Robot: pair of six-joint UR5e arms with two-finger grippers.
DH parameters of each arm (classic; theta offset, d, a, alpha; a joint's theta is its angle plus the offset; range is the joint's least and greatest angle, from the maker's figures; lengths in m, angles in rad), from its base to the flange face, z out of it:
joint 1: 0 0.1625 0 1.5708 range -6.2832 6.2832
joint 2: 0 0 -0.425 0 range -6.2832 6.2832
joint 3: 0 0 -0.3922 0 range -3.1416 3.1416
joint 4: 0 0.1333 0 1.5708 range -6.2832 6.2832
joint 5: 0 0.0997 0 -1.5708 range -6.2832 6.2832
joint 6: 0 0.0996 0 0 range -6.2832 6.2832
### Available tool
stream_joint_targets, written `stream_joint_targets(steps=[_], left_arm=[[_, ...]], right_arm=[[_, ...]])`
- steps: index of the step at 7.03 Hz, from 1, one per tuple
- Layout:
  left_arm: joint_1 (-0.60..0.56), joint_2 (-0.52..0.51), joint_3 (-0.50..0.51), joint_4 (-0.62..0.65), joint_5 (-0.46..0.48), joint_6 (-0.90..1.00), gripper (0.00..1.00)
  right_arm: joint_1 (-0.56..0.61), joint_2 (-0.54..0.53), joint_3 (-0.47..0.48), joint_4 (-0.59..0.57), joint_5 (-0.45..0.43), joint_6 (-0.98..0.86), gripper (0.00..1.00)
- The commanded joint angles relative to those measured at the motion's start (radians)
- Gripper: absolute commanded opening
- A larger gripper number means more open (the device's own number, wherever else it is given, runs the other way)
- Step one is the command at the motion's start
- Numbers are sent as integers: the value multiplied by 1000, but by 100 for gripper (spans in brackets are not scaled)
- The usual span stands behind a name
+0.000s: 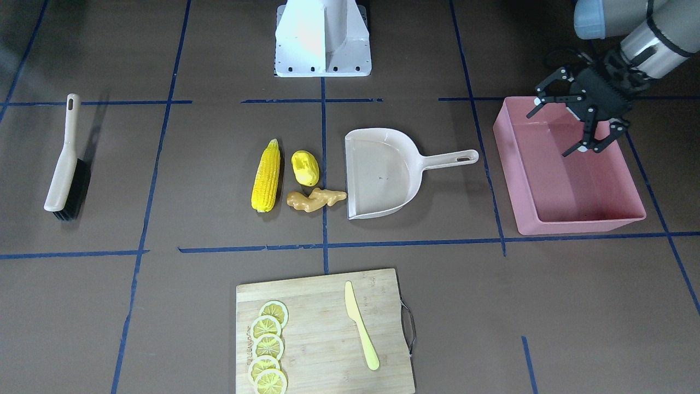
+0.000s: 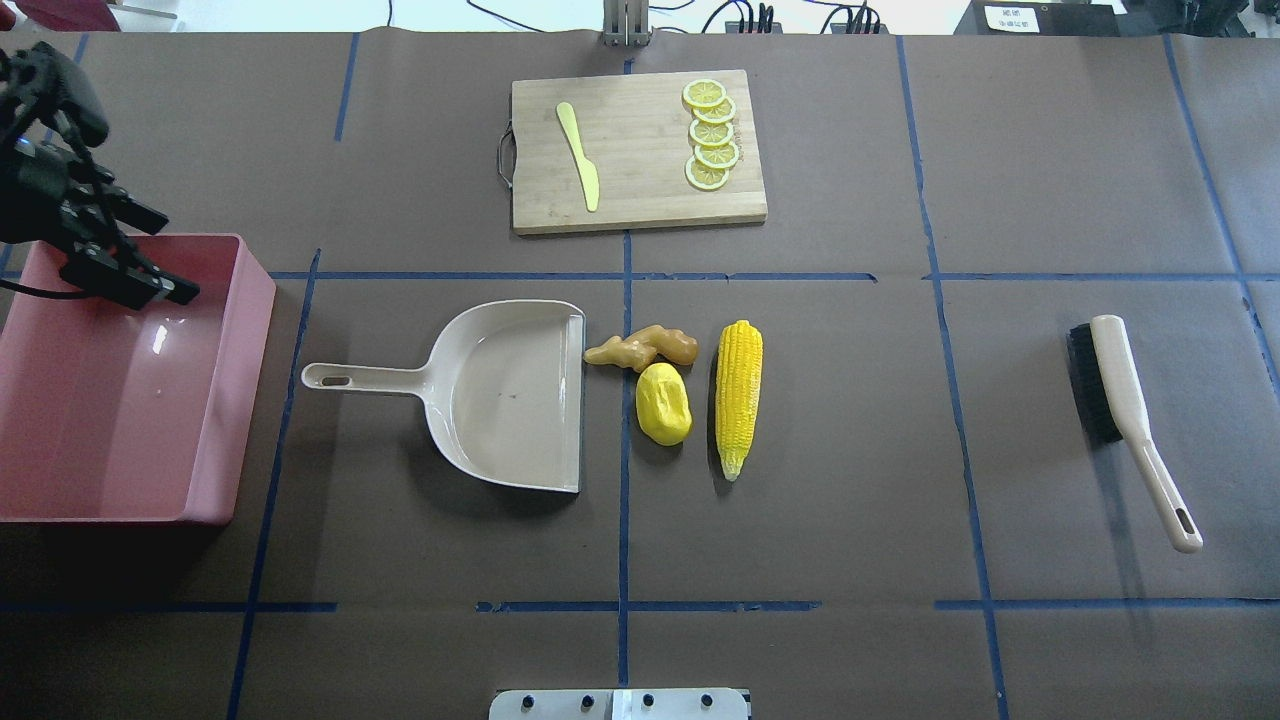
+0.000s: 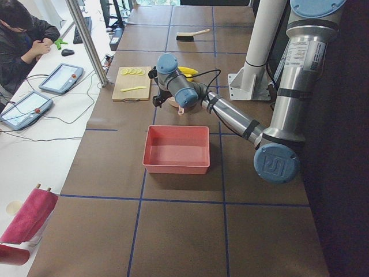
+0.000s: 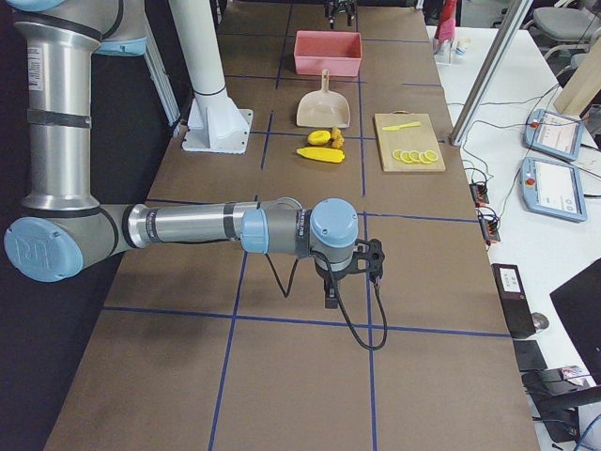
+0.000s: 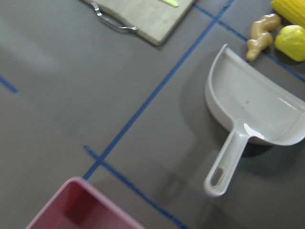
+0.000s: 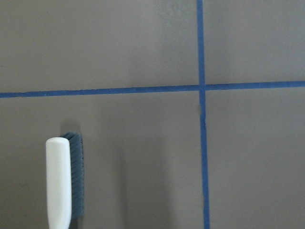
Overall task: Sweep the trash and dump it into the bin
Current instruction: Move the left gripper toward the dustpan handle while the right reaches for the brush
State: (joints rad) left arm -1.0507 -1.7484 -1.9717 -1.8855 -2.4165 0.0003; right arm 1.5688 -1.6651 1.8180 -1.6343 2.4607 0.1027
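The trash lies mid-table: a long corn cob (image 1: 266, 176), a small lumpy yellow fruit (image 1: 304, 167) and a tan ginger root (image 1: 314, 199). They sit just off the open mouth of a beige dustpan (image 1: 383, 175). The pink bin (image 1: 514, 169) stands beyond the dustpan's handle. My left gripper (image 1: 560, 124) hangs open and empty over the bin's corner nearest the robot base; it also shows in the overhead view (image 2: 170, 258). The left wrist view shows the dustpan (image 5: 257, 109), the ginger (image 5: 261, 36) and the bin's corner (image 5: 81, 210). My right gripper (image 4: 347, 272) shows only from the side, above the table; it is open.
A beige hand brush (image 2: 1130, 410) with black bristles lies at the table's far right, and its tip shows in the right wrist view (image 6: 59, 186). A wooden cutting board (image 1: 322, 328) with lemon slices (image 1: 268, 345) and a pale yellow knife (image 1: 361, 328) sits on the operators' side.
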Motion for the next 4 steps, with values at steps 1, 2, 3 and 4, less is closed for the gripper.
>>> stream_joint_targets(steps=[1, 2, 3, 4], left_arm=[[51, -42, -31, 2, 37, 18, 100], [54, -51, -15, 3, 37, 18, 100], [58, -72, -1, 2, 37, 18, 100], [66, -88, 1, 2, 36, 15, 100]], right_arm=[[-157, -6, 108, 13, -52, 261, 100], [-221, -15, 131, 72, -61, 376, 100], [-298, -80, 133, 256, -65, 513, 100], [-375, -137, 133, 409, -92, 655, 100]])
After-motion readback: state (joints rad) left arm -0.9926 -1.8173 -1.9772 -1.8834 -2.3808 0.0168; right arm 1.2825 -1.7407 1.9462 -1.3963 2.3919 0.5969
